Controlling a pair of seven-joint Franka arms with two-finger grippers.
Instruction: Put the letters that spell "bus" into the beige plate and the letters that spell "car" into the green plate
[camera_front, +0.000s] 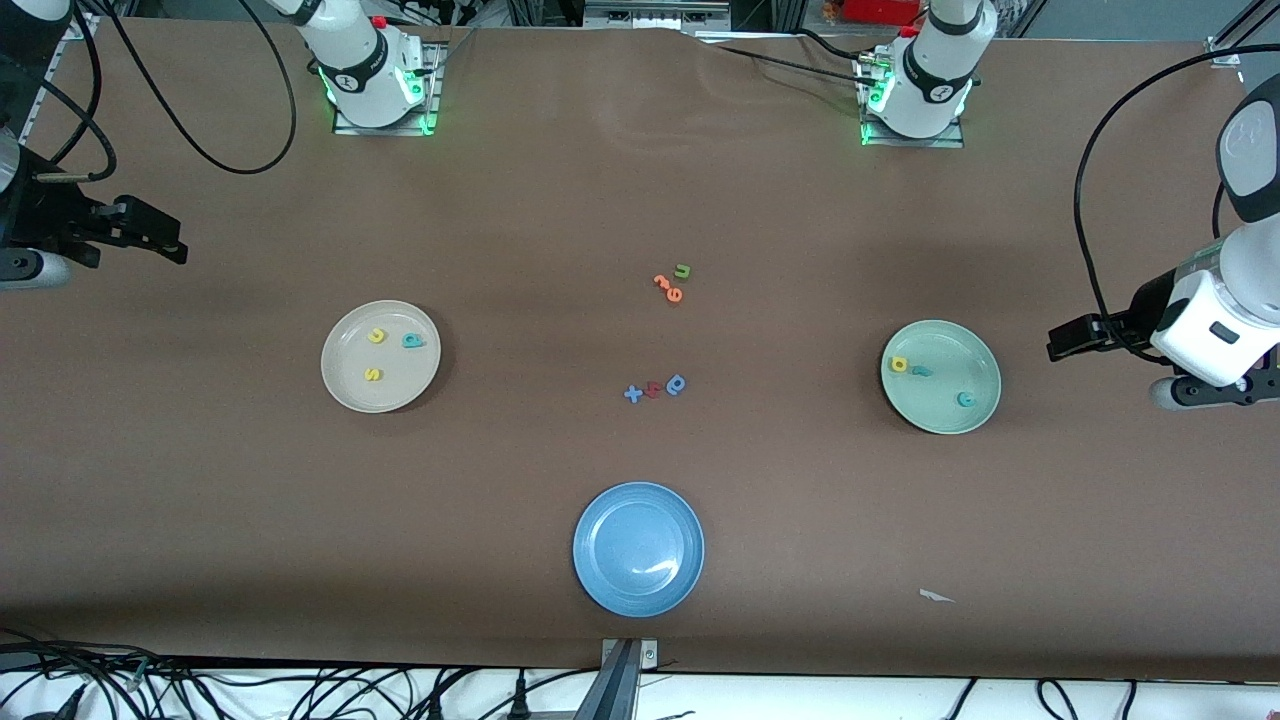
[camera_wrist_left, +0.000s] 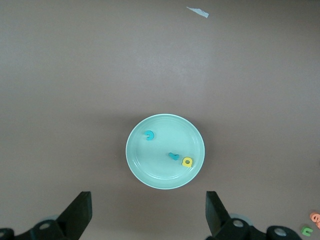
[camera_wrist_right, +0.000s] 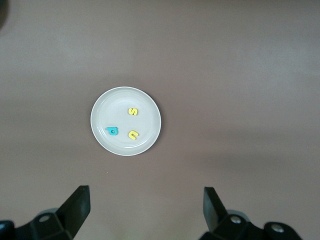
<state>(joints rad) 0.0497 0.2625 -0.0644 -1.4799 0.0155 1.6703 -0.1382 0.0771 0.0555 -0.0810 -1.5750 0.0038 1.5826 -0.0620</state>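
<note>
Two grippers hung with jaws spread wide and empty, each raised above its own end of the table. The left gripper (camera_wrist_left: 147, 215) looked down on the green plate (camera_wrist_left: 137, 160), which lay ahead of its fingers, well apart from them. In that plate sat the teal c (camera_wrist_left: 149, 135), the small teal r (camera_wrist_left: 174, 156) and the yellow a (camera_wrist_left: 187, 162), the r and the a just beside each other. The right gripper (camera_wrist_right: 145, 212) hovered likewise over the brown table (camera_front: 500, 200), with the beige plate (camera_wrist_right: 100, 107) ahead of its open fingers and untouched. That plate held the teal b (camera_wrist_right: 113, 131), the yellow u (camera_wrist_right: 133, 135) and the yellow s (camera_wrist_right: 133, 112).

Between the two plates, near the table's middle, lay leftover pieces: a green u (camera_front: 682, 271) beside orange letters (camera_front: 667, 288), and, nearer the front camera, a blue a (camera_front: 676, 384) next to a red letter (camera_front: 653, 389) and a blue plus sign (camera_front: 633, 394). The blue plate (camera_front: 600, 580) stood nearest the camera.
</note>
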